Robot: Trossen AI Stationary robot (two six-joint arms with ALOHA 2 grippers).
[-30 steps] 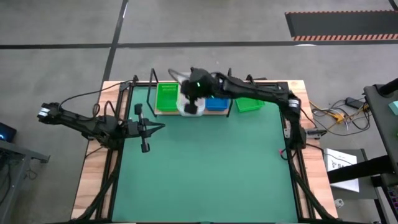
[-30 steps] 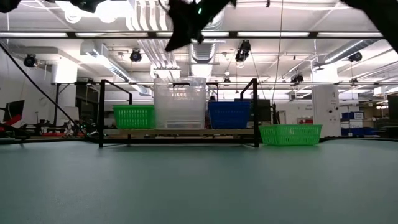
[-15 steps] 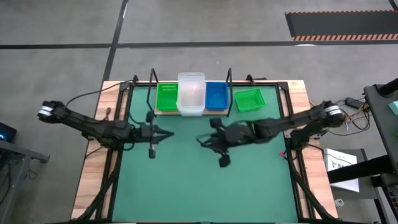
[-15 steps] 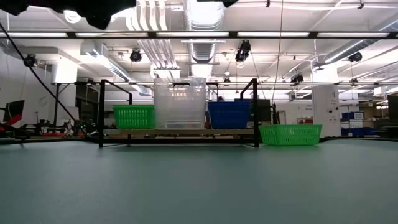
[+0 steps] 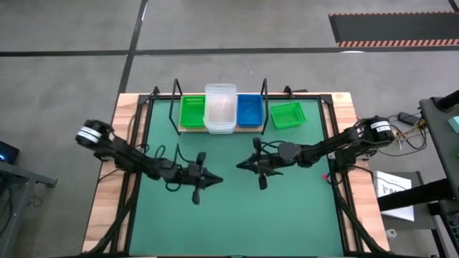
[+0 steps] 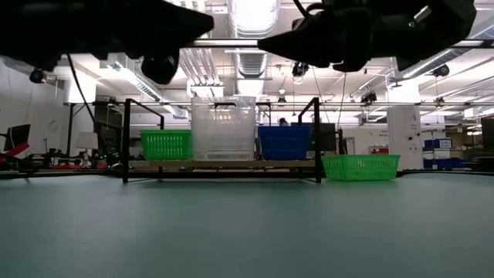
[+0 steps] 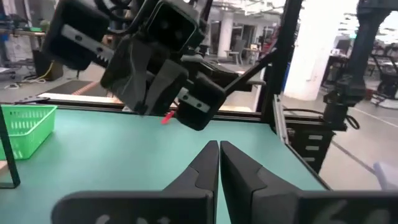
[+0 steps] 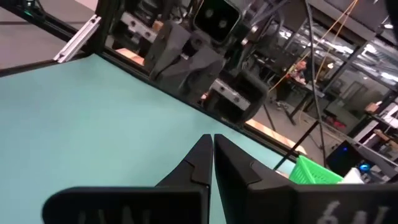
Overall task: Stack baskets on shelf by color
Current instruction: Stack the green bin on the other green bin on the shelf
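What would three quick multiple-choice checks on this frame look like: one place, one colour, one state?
1. Where is the lone green basket?
A. On the mat, just right of the shelf
B. On the shelf, middle
C. In a claw

2. What colour is the basket at the shelf's left end?
A. Blue
B. Green
C. Clear

3. How is the left claw?
A. Wide open
B. Shut on a basket
C. Shut, holding nothing

Answers:
1 A, it sits outside the right upright in the high and low views.
2 B, green basket on the shelf sits left, clear stack middle, blue basket right.
3 C, the left wrist view shows its fingers pressed together over bare mat.
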